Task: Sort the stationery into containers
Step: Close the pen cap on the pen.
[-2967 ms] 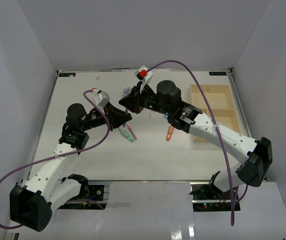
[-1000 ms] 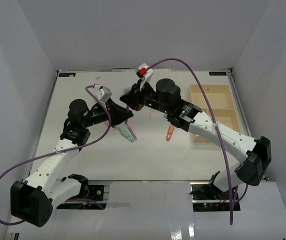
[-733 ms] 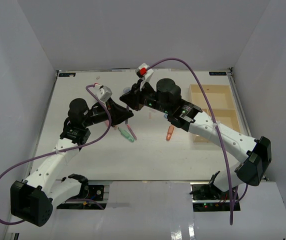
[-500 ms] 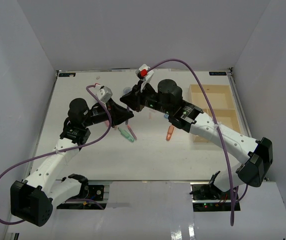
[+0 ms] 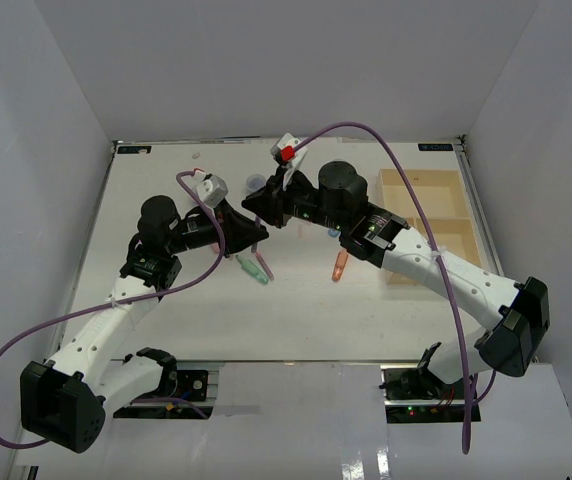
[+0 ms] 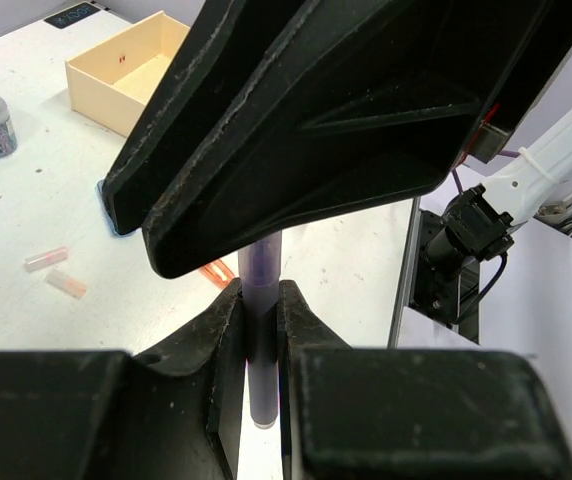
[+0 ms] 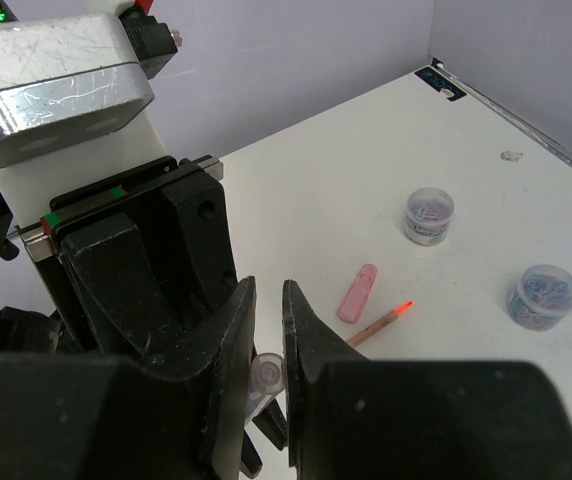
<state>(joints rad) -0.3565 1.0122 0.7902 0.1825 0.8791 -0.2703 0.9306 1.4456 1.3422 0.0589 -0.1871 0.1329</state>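
Left gripper [image 6: 259, 296] and right gripper [image 7: 267, 296] both pinch one thin purple pen [image 6: 264, 340] — the pale beige wooden tray [image 5: 422, 196] lies nearer the right gripper.

Room inventory, as we find it:

- Table [image 5: 266, 320]: white, matt, spreading under and all round the fingers [image 7: 228, 350].
- Back wall [image 5: 286, 70]: plain, pale grey-lilac, beyond the fingers.
- Left wall [image 5: 16, 200] and right wall [image 5: 556, 150]: the same colour, well out to either side of the fingers.
- Dark strip [image 7: 536, 137]: we see it where the table meets a wall.
- Black labels: one at the far right corner [image 5: 434, 147], one at the far left [image 5: 134, 149].
- Glossy pale surface [image 5: 296, 430]: behind the fingers, on the near side.
- Light: even, and we see only soft shadows.
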